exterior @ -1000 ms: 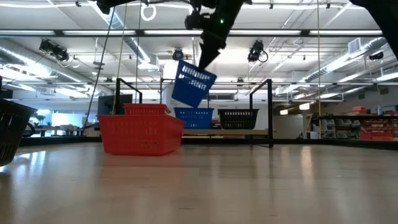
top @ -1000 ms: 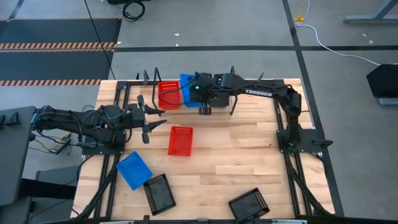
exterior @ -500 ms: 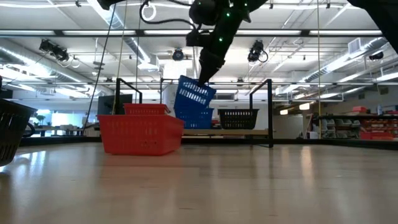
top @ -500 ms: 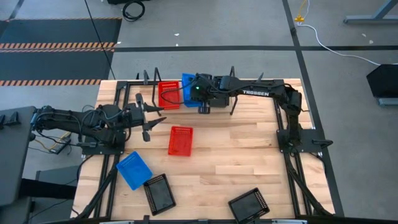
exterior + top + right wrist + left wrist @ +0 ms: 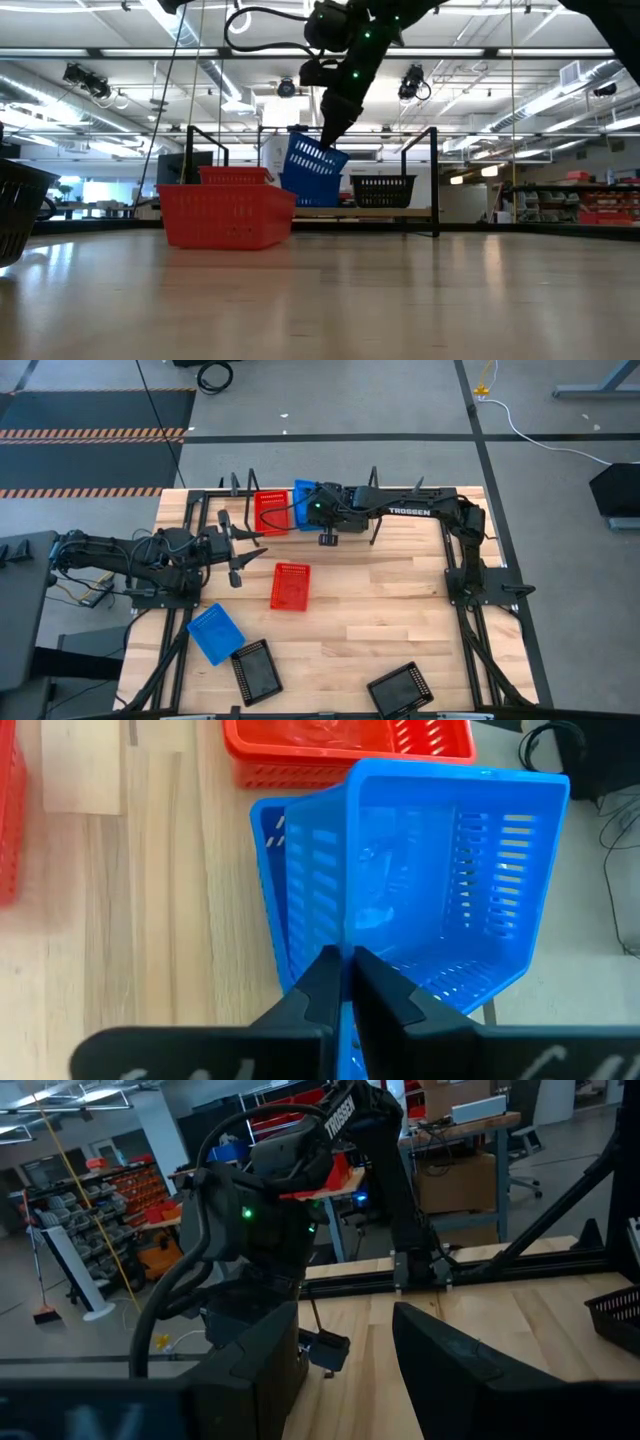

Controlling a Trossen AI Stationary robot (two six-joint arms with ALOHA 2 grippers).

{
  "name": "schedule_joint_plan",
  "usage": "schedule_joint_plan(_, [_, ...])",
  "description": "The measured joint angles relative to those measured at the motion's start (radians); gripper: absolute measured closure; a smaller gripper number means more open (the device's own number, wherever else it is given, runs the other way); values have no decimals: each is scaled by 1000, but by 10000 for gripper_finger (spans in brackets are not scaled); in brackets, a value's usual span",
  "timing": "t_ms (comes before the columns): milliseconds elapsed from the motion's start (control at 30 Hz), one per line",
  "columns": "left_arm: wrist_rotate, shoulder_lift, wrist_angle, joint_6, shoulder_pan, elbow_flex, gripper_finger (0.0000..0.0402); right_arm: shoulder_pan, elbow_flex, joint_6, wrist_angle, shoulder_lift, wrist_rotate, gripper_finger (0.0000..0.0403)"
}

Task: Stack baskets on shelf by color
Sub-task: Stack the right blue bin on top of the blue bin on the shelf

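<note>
Blue basket, tilted, hangs by its near wall from the right hand, clamped on it, directly over another blue basket on the shelf; left hand waits apart.

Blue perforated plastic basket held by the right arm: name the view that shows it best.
Right wrist view: the tilted blue perforated plastic basket fills the frame, its wall pinched by the right tool. The low view shows its tilt; the high view only a sliver; the left wrist view nothing.
</note>
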Motion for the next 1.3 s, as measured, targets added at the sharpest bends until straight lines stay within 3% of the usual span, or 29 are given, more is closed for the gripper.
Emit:
schedule_joint_plan(233, [0,0,-1,-2,0,0,230,4,0,-27,-2,0,7,375])
schedule_joint_plan(533, [0,0,-2,0,0,0,230,51,0,-126,-7,0,105,383])
schedule_joint_plan(1000, [0,0,-2,-3,0,0,230,46,-33,-26,5,-1,129,381])
schedule_joint_plan(1300, [0,0,-2,-2,0,0,230,40,-80,8,49,-1,134,359])
